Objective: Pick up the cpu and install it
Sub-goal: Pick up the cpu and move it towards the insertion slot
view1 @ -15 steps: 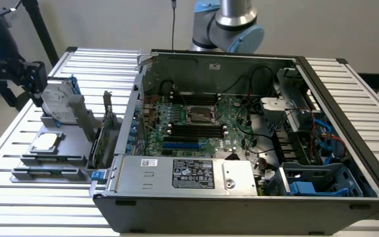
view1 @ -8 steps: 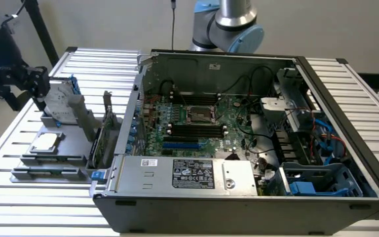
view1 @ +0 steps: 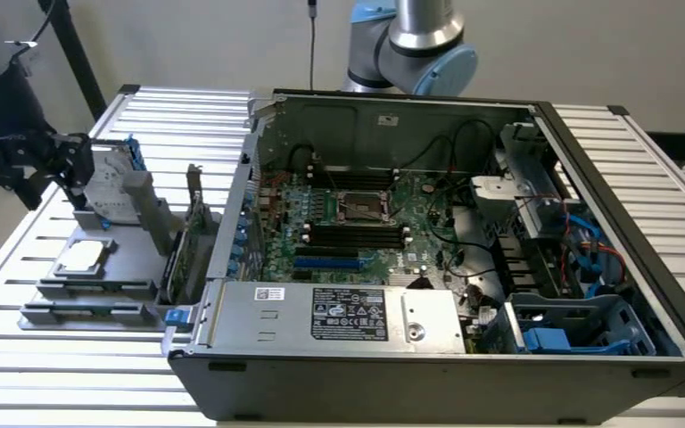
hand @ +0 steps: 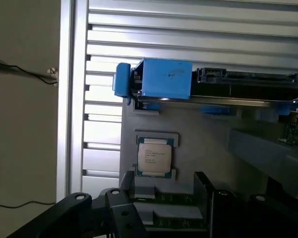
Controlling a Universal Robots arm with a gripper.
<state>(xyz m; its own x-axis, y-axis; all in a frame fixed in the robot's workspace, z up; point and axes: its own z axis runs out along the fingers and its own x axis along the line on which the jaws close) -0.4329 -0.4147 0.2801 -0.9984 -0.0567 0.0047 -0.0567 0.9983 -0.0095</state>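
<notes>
Table: a white slatted metal table [view1: 33, 392] carried everything.
Case: a black tower computer case [view1: 438, 379] lay on its side, open face up.
Board: a green motherboard [view1: 420, 201] covered the case floor.
Socket: a black square socket frame with a metal rim [view1: 364, 207] sat near the board's middle.
Power supply: a silver labelled box [view1: 331, 314] filled the near edge.
Holder: a grey plastic fixture [view1: 93, 299] stood at the exterior view's left of the case.
Cpu: a small flat square silver-topped chip [view1: 85, 257] lay flat in the holder.
Drive: a silver rectangular hard drive with blue rails [view1: 111, 178] stood on edge behind the chip.
Gripper: a black gripper [view1: 75, 187] hung near the drive, apart from the chip.
</notes>
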